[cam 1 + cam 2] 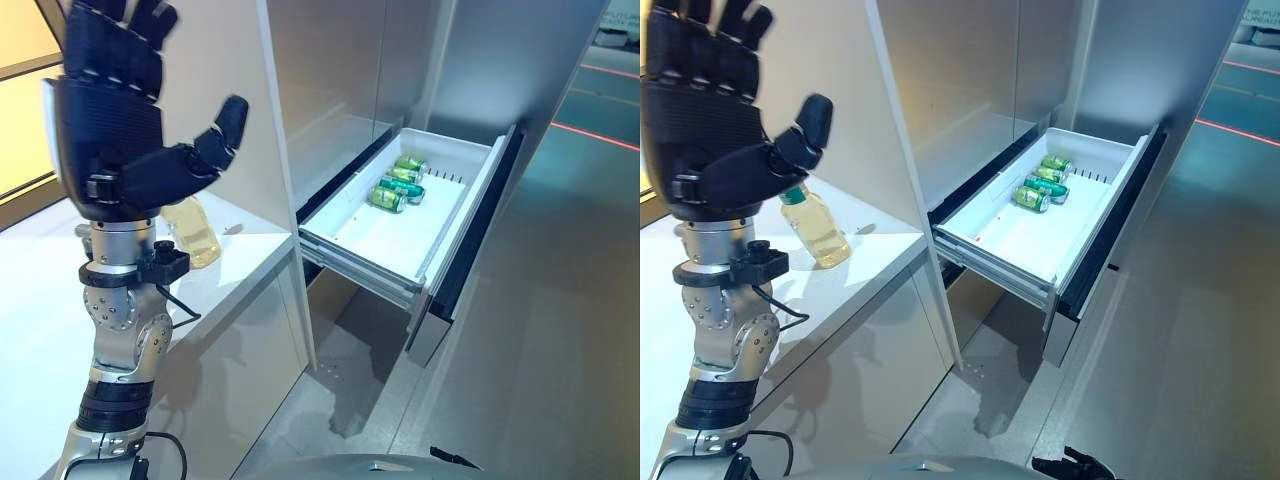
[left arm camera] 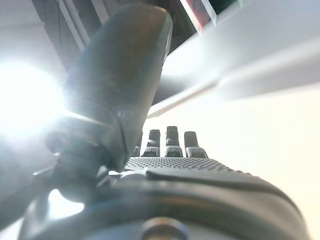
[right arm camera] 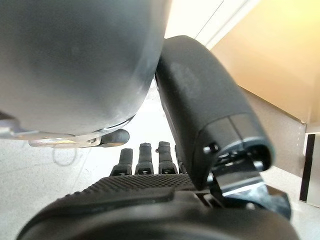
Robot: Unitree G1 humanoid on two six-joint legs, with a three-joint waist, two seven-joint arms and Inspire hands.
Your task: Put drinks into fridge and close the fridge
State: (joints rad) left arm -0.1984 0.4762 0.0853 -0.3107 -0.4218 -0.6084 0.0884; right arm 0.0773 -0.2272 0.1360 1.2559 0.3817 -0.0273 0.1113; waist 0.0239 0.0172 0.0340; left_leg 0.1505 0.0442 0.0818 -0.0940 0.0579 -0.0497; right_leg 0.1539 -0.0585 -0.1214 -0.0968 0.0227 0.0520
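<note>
My left hand [image 1: 110, 120] is raised high over the white counter [image 1: 250, 250], fingers straight and thumb spread, holding nothing; it also shows in the left wrist view [image 2: 165, 165]. A bottle of pale yellow drink [image 1: 820, 232] with a green cap stands on the counter just behind that hand. The fridge's white drawer [image 1: 470, 190] is pulled out, to the right of the counter. Green cans [image 1: 398, 185] lie on their sides at its far end. My right hand [image 3: 145, 190] shows in the right wrist view, fingers relaxed and empty, low by the floor.
A tall white panel [image 1: 275, 150] divides the counter from the fridge. The drawer's dark front [image 1: 480, 235] juts out over the grey floor [image 1: 540, 340]. Grey fridge panels rise behind the drawer.
</note>
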